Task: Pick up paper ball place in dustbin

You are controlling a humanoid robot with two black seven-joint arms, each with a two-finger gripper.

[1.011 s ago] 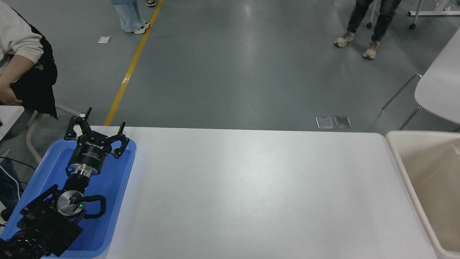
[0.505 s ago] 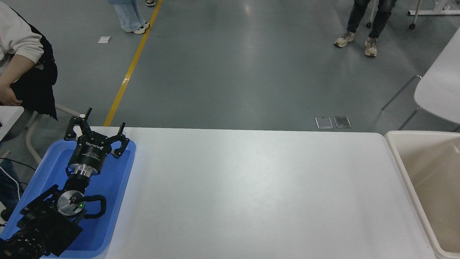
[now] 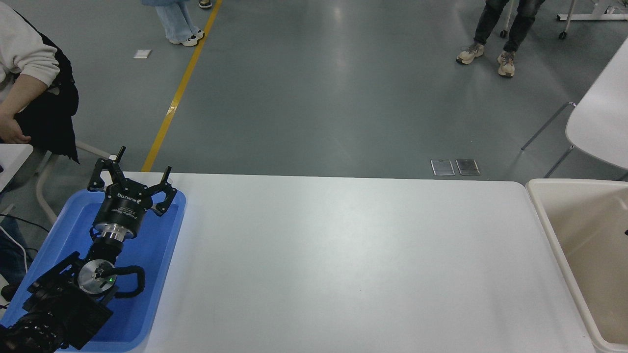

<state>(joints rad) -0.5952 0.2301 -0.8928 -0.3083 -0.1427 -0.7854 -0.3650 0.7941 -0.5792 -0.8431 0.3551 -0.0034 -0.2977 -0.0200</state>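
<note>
The cream-beige dustbin (image 3: 545,215) stands at the table's right end, and the part of its inside that shows holds nothing. The paper ball is not in view. My left gripper (image 3: 143,164) is parked over the blue tray (image 3: 162,245) at the lower left, its fingers spread open and empty. My right gripper is out of view. Only a tiny dark speck (image 3: 626,232) shows at the picture's right edge over the dustbin, too small to identify.
The white table (image 3: 343,264) spans the middle. A person sits at the far left by a second small table. Other people's legs stand on the grey floor beyond. A white chair (image 3: 598,122) is at the far right.
A tiny dark speck has appeared at the right edge over the dustbin. The left arm has not moved. The people on the floor shifted slightly.
</note>
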